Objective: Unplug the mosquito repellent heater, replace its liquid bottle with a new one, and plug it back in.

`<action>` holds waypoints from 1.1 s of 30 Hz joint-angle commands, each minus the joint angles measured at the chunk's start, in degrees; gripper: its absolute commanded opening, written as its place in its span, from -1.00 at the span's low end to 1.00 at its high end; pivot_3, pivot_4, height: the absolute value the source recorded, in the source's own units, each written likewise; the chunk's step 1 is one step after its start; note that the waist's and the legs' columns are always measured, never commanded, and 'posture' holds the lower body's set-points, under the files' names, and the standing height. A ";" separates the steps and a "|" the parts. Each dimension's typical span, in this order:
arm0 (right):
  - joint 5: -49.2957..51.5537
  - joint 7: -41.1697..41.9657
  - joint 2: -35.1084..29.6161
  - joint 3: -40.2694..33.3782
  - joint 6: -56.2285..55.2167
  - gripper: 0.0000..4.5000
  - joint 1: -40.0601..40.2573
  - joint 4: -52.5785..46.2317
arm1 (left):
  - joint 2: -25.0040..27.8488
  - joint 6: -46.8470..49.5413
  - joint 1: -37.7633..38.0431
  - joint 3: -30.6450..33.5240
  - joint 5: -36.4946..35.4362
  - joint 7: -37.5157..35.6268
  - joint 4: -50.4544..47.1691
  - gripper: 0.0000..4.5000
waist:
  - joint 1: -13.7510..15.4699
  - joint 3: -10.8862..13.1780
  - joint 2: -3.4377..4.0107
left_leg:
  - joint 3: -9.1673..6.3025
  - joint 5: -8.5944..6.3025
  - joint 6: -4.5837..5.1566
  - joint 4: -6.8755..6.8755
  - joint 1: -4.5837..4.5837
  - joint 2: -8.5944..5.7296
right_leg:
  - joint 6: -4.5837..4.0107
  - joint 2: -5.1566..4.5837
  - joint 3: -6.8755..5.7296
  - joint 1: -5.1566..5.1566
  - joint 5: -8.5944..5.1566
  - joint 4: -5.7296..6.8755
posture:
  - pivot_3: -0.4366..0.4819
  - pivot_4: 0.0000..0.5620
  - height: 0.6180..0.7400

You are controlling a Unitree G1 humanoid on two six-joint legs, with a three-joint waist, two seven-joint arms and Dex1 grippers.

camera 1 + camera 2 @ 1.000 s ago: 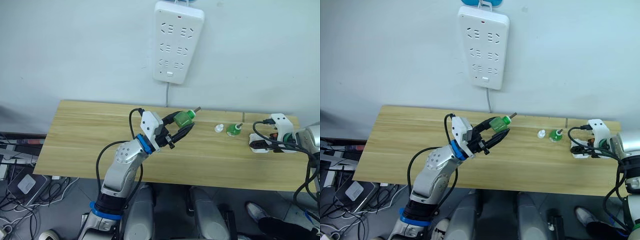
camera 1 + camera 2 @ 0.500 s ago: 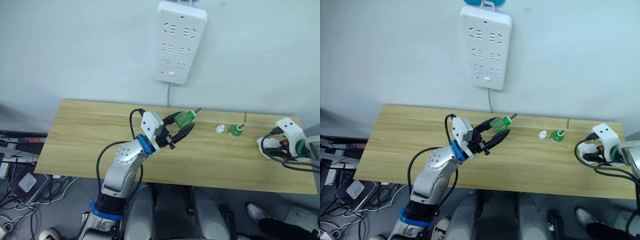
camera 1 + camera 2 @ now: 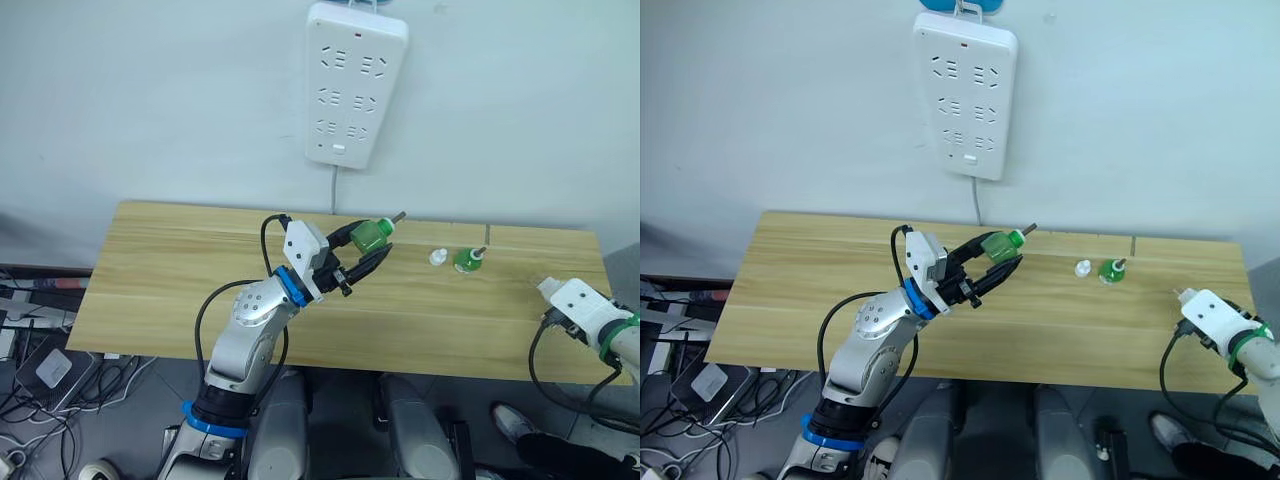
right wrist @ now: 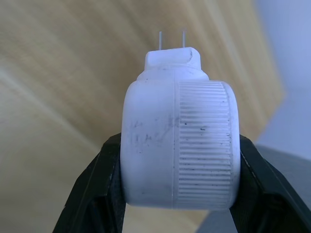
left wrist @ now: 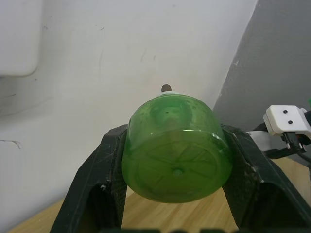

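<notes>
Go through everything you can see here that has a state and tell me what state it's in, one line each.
Small white rounded plastic heater: unplugged, prongs bare, clamped in the right gripper.
Green translucent liquid bottle: uncapped, wick showing, held off the table by the left gripper.
Second green bottle: standing upright on the wooden table.
Small white cap: off, lying beside that bottle.
White wall power strip: sockets all empty.

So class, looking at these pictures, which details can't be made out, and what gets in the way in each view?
- Heater, right wrist view: its far side, and whether a bottle sits inside, hidden by its own body.
- Green bottle, left wrist view: its neck and wick mostly hidden behind its base.
- Small white cap on the table, left eye view: too small to read details.
- Blue hanger above the power strip, right eye view: top cut off by the edge.
</notes>
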 commanded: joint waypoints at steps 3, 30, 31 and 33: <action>-4.37 -5.29 4.04 -2.14 -2.58 0.00 3.21 -4.15 | 0.98 -2.27 -1.52 -0.20 -0.82 -2.88 -1.10 0.01 | -0.02 -0.02 0.03 | 0.01 0.00 0.00 -0.01 0.00 -0.03 | -0.01 0.01 0.01 0.00 0.01 0.00 | 0.01 0.43 1.00; -21.58 -18.41 10.09 6.78 -14.74 0.99 -1.06 9.64 | 1.86 -3.04 -2.75 -0.01 -1.20 -5.41 0.45 0.01 | -0.22 -0.16 0.03 | -0.01 0.05 -0.06 0.09 0.08 -0.04 | -0.24 -0.01 -0.03 0.01 0.15 0.28 | 0.03 0.29 1.00; -21.56 -18.38 10.02 6.73 -14.87 0.99 -0.88 9.58 | 1.88 -3.00 -2.70 -0.01 -1.18 -5.35 0.41 0.01 | -0.21 -0.16 0.03 | -0.03 0.09 -0.11 0.09 0.09 -0.03 | -0.24 -0.01 -0.05 0.01 0.15 0.33 | 0.03 0.30 1.00; -21.29 -17.93 9.89 6.53 -15.08 0.99 -0.13 8.96 | 1.89 -2.93 -2.58 -0.03 -1.15 -5.25 0.29 0.01 | -0.20 -0.16 0.03 | -0.05 0.12 -0.13 0.08 0.12 -0.03 | -0.24 -0.01 -0.06 0.01 0.15 0.41 | 0.03 0.30 1.00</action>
